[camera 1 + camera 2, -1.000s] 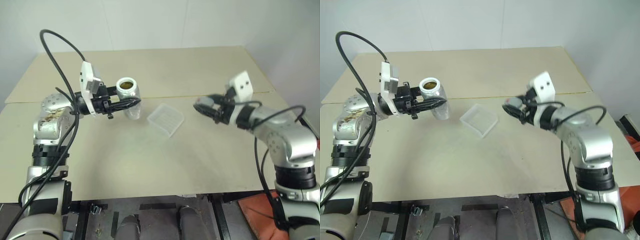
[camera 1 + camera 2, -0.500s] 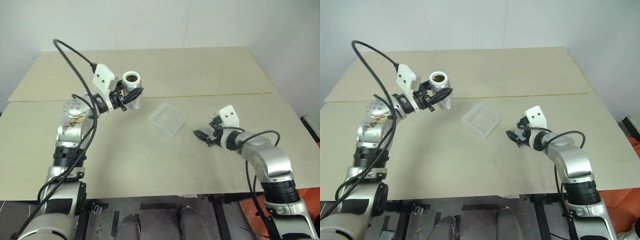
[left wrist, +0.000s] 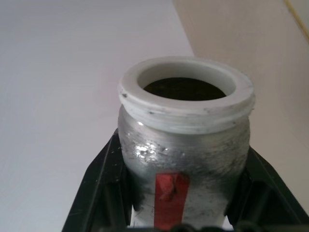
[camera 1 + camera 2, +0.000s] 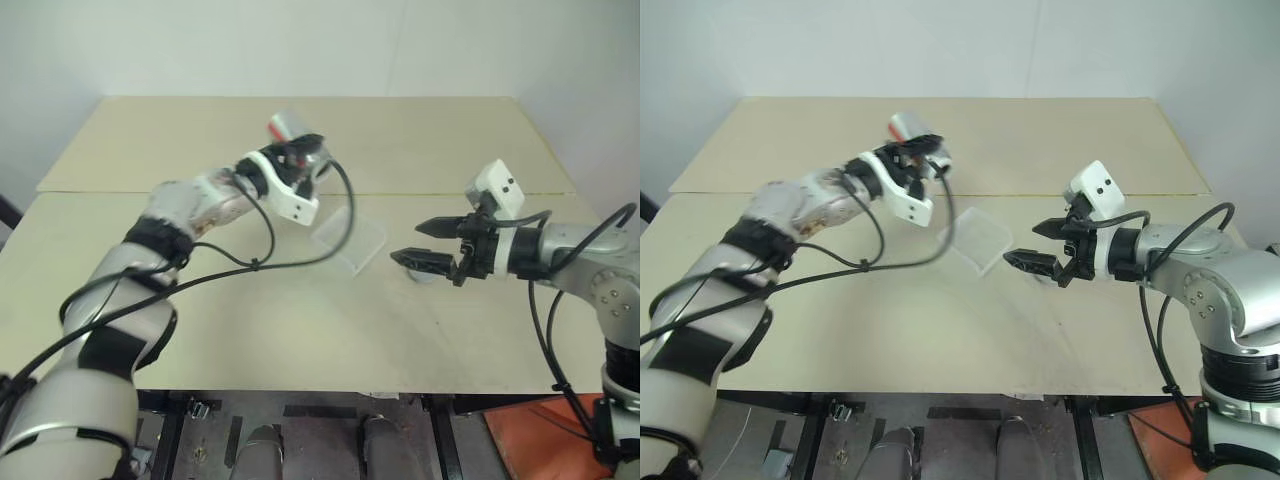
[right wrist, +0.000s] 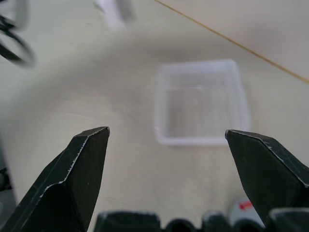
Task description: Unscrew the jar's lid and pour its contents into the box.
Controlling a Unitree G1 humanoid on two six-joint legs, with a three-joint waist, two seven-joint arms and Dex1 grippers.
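L jaws (image 3: pixel 181 227) are clamped on the jar (image 3: pixel 186 145) — black fingers (image 3: pixel 104 186) press its sides, white threaded mouth open, red tape strip on the silvery body. In the head views the jar (image 4: pixel 292 128) is held up off the counter (image 4: pixel 300 340), above the seam running across it, toward the far side and a bit left of centre. Contents can't be made out; inside of the mouth is just dark.

R jaws (image 4: pixel 418 243) stand wide open, nothing between them, fingers (image 5: pixel 79 174) spread apart, pointing toward the box (image 5: pixel 200 101). The box (image 4: pixel 350 240) lies on the counter about mid-way across, just on the near side of the seam, between the two jaws — nearer the R ones.

Lid (image 4: pixel 421 272) sits on the counter just below the R jaws, its red mark (image 5: pixel 245 205) showing in the R wrist view, near the box but not touching.
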